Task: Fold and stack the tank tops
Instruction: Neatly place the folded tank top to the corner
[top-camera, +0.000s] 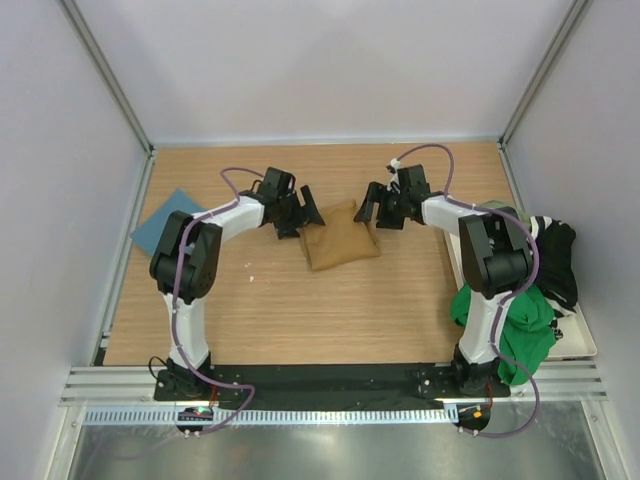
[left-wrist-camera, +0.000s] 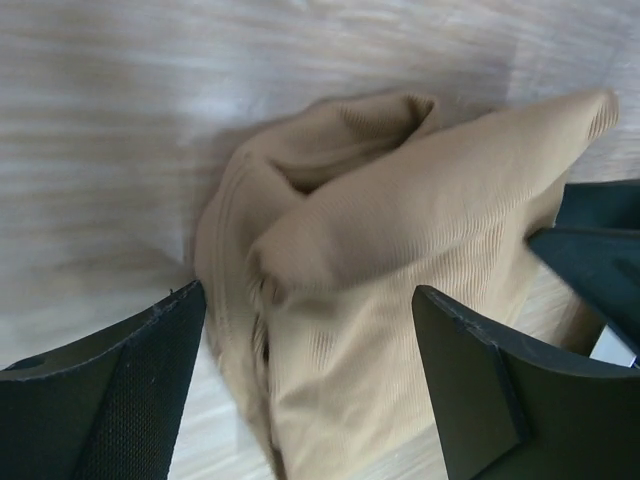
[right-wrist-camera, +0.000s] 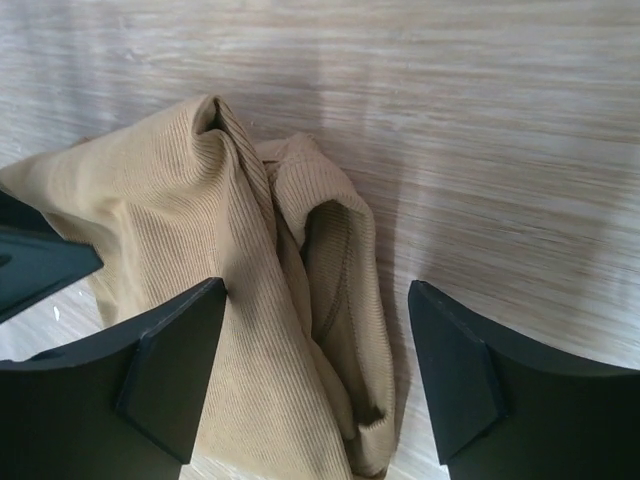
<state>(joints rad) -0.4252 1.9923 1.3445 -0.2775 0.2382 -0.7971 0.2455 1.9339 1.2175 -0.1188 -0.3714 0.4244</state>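
A tan brown ribbed cloth tank top (top-camera: 341, 238) lies folded into a small bundle in the middle of the light wooden table (top-camera: 300, 310). It looks a bit bumpy, with soft folds on top. A stitched edge shows in the right wrist view.

The left gripper (top-camera: 303, 214) is at the left side of the bundle, a little above the middle of the top view. Its two black fingers (left-wrist-camera: 120, 400) are spread wide. In the left wrist view the tan bundle sits in the gap between them. The fingers are not squeezing it.

The right gripper (top-camera: 371, 207) is at the upper right corner of the bundle. Its black fingers (right-wrist-camera: 170, 380) are spread wide too, and the tan cloth lies in the gap between them. They are not pinching it. I cannot tell if any finger touches the cloth.

The two grippers face each other across the bundle and are near each other. Each wrist view shows a dark bit of the other gripper at its side edge.

A flat teal blue folded cloth (top-camera: 168, 222) lies at the left edge of the table, well apart from the tan one. At the right side of the top view, a pile of green and black cloth tops (top-camera: 530, 300) sits on a white tray (top-camera: 582, 345). The green part is lower in the picture and the black part is higher up.
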